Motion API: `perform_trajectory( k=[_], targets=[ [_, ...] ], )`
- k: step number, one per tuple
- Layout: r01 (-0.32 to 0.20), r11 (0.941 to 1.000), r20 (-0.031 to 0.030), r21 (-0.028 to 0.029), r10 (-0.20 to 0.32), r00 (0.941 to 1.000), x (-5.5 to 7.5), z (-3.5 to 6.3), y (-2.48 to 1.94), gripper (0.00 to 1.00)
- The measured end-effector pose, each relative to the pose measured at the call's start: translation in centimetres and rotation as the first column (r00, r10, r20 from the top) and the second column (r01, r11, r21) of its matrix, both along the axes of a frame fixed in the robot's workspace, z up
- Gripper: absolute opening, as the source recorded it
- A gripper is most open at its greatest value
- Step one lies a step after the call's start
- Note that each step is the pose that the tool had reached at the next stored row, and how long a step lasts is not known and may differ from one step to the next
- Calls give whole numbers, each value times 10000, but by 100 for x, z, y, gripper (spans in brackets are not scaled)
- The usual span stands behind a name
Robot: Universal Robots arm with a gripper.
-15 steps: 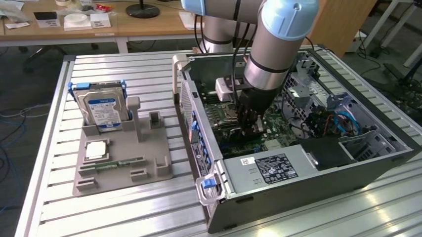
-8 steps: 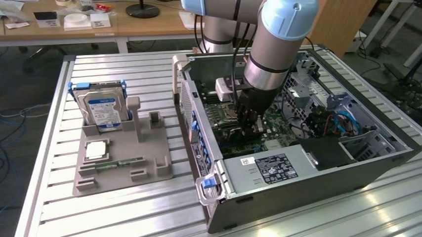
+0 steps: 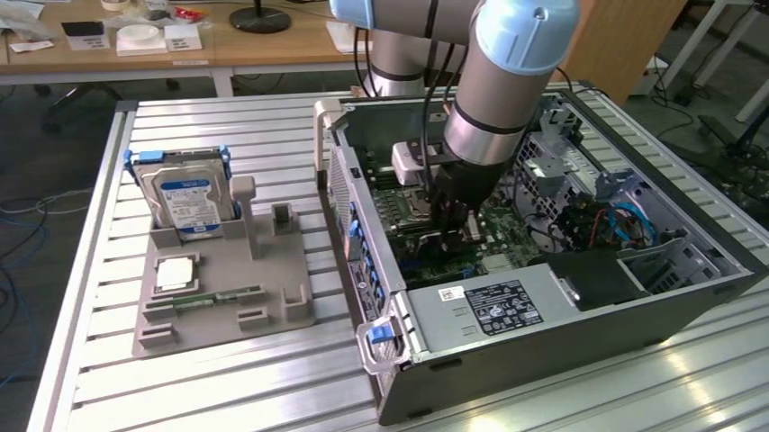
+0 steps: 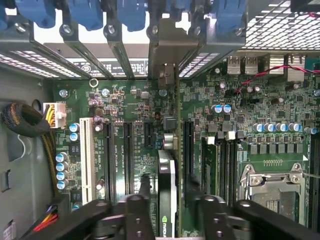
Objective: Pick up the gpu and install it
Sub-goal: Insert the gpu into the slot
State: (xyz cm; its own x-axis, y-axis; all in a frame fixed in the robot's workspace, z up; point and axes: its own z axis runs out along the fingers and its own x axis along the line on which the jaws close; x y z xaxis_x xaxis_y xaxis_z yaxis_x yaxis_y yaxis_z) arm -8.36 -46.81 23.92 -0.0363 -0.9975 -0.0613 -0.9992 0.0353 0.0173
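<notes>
gpu (image 4: 168, 195): standing edge-on in the motherboard (image 4: 130, 115), upright, in line with 1 of the long black slots; its bracket end reaches toward the rear slot openings of the case. Whether it is fully seated I can't tell.
gripper (image 4: 167, 187): down inside the open pc case (image 3: 673, 306), directly over the card.
jaws: part open, 1 finger (image 4: 144, 192) on each side of the card with a narrow gap showing; contact with the card can't be confirmed.
arm (image 3: 505, 81): comes in from the far side of the desk, silver-grey tube with pale blue joint covers, pointing steeply down into the case.
desk (image 3: 216, 396): ribbed aluminium profile top, pale grey, with long grooves running across it.
fixture (image 3: 229, 297): grey moulded parts holder on the desk, at the exterior view's left of the case, just beside it.
hard drive (image 3: 186, 202): silver with blue label, standing upright in a blue frame at the far end of the fixture.
memory stick (image 3: 216, 295): slim green strip lying flat in a fixture recess.
case interior: several blue latches (image 4: 85, 12) along the rear slot row, blue cables (image 3: 625, 225) near the drive bays, a labelled power supply (image 3: 499, 306) at the near end.
room: wooden table (image 3: 240, 45) behind the desk carrying white boxes and a black lamp base (image 3: 261, 18); dark grey floor with loose cables at the exterior view's left.
</notes>
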Motion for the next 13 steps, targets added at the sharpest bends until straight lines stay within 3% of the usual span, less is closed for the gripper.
perform_trajectory(
  k=[7, 13],
  targets=[
    [0, 10000, 0, 0, 0, 10000, 0, 0, 0, 69],
    [0, 10000, -2, -3, 0, 10000, 0, 12, 0, 69]
  ],
)
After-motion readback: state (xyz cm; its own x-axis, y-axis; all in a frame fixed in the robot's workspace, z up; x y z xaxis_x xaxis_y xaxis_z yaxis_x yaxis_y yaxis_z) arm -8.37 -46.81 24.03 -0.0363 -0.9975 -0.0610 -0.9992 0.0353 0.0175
